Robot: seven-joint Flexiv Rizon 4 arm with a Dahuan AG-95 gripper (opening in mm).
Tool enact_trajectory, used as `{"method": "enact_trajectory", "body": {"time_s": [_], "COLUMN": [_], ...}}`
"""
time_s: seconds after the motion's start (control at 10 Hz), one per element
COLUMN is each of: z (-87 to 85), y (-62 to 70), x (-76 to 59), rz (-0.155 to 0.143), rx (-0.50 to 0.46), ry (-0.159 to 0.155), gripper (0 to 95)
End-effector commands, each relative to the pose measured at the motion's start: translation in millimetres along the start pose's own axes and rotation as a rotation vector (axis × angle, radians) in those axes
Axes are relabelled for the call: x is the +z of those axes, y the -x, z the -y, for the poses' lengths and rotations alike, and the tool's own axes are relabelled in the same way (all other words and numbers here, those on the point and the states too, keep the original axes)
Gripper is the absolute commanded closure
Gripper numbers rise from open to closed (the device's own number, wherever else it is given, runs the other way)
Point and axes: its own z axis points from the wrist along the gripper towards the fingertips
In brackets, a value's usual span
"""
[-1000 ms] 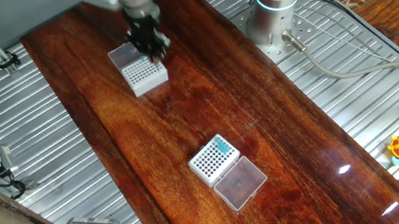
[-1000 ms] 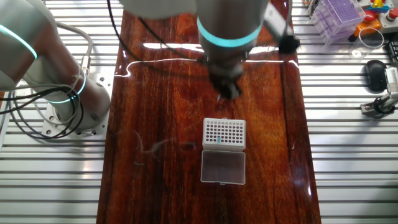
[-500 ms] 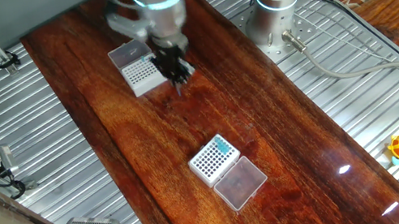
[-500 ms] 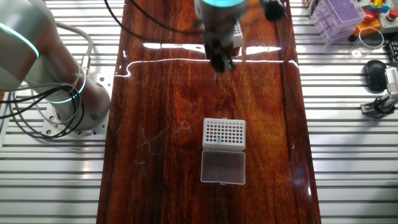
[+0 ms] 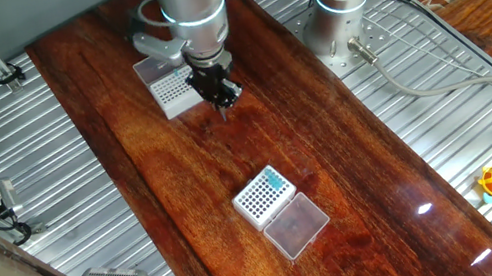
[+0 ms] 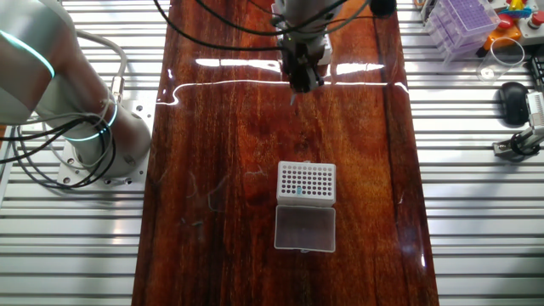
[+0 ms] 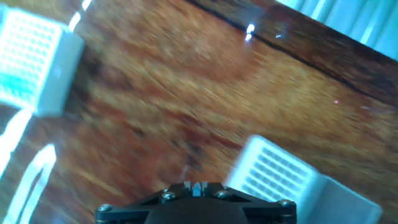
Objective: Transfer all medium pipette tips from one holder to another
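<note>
I have two fixed cameras and one on the hand. One fixed view looks down steeply from off a long side of the wooden table [image 5: 334, 173], so the board runs diagonally and the arm's base [image 5: 338, 15] stands at the upper right. The other fixed view hangs high, looking nearly straight down the board's length, base [image 6: 81, 140] at the left. Both take in most of the board, but only the first shows both white racks clearly. My hand view sits close above the wood, blurred, facing down along the fingers, with a rack at either edge.
</note>
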Motion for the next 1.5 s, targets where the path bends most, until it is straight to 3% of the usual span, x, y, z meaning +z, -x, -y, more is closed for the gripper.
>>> {"method": "enact_trajectory", "body": {"time_s": [0.1,0.3,0.6,1.0,1.5], "z": [-63.7,-111.5,-144.7,-155.2,-135.9], "y": [39.3,60.5,74.2,83.7,81.6], "x": [-2.7,0.7,9.6,9.0,8.3], "rz": [0.018,0.028,0.065,0.087,0.090], "rx": [-0.027,0.067,0.144,0.199,0.175], "ry": [0.040,0.024,0.027,0.026,0.030], "gripper": [95.0,95.0,95.0,95.0,95.0]}}
